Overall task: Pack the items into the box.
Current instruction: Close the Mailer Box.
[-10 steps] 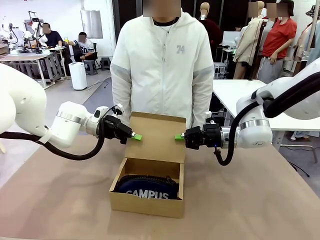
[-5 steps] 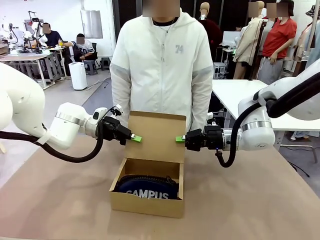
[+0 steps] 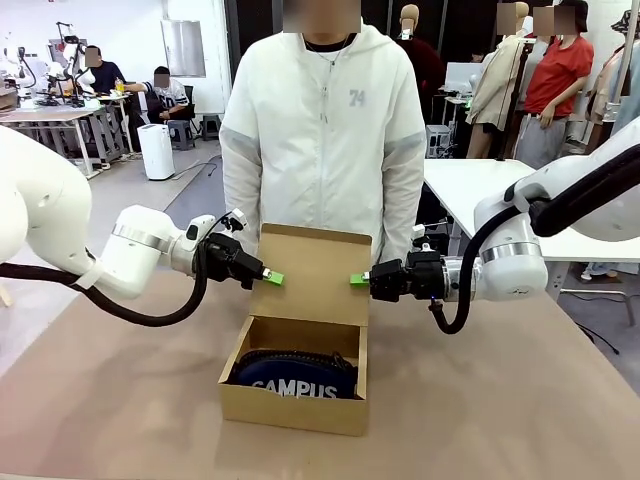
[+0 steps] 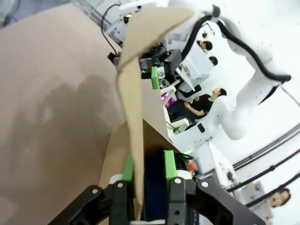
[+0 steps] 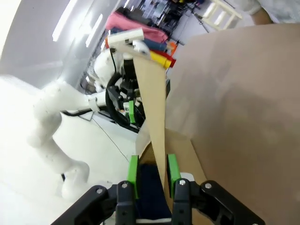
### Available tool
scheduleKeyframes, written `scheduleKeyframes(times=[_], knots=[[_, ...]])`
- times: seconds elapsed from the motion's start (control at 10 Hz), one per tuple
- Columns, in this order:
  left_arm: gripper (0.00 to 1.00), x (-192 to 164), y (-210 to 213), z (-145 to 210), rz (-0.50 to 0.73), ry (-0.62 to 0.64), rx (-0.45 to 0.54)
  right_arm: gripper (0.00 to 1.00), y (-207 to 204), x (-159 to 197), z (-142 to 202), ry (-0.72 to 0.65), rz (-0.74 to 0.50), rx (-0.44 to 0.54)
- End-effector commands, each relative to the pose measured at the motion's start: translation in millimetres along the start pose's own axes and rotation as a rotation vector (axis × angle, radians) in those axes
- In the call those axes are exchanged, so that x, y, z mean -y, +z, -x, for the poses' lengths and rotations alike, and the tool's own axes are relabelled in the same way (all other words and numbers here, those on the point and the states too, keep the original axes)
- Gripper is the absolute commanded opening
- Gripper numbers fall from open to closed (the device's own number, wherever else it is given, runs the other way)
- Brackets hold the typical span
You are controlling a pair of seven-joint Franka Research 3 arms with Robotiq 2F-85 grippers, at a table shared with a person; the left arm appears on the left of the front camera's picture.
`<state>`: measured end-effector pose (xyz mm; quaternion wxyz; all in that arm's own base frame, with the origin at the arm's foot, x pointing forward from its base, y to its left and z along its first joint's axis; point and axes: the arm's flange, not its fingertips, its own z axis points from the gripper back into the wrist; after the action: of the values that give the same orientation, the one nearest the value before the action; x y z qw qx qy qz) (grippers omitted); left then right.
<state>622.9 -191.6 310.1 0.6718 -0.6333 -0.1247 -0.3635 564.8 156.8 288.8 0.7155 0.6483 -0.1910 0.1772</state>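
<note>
Brown tabletop (image 3: 120, 400) carries the box (image 3: 295, 400) at center, pencil case (image 3: 297, 377) inside. Left gripper (image 3: 271, 275) at 10 o'clock and right gripper (image 3: 358, 279) at 2 o'clock each straddle a side edge of the upright flap lid (image 3: 312, 270), jaws part open around it. Thin cardboard looks light and bendy, so those edge positions seem right.

The box (image 3: 300, 375) walls hide most of the pencil case (image 3: 297, 378); at 9 o'clock the left arm's shoulder (image 3: 35, 215) is cut off by the frame edge.

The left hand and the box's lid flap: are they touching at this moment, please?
Touching. In the left wrist view, the left hand has its green pads on either side of the lid flap edge, part open, not clamped on the cardboard.
</note>
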Motion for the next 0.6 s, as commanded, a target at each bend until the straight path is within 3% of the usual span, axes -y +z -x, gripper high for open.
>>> scheduleKeyframes(times=[0.0,0.5], knots=[[0.32,30,-11,21,0.042,-0.236,0.013,0.34,-6,-23,21,0.21,0.027,-0.017],[0.32,70,-12,71,0.15,-0.601,0.06,0.34,-25,-71,67,0.665,0.208,-0.002]])
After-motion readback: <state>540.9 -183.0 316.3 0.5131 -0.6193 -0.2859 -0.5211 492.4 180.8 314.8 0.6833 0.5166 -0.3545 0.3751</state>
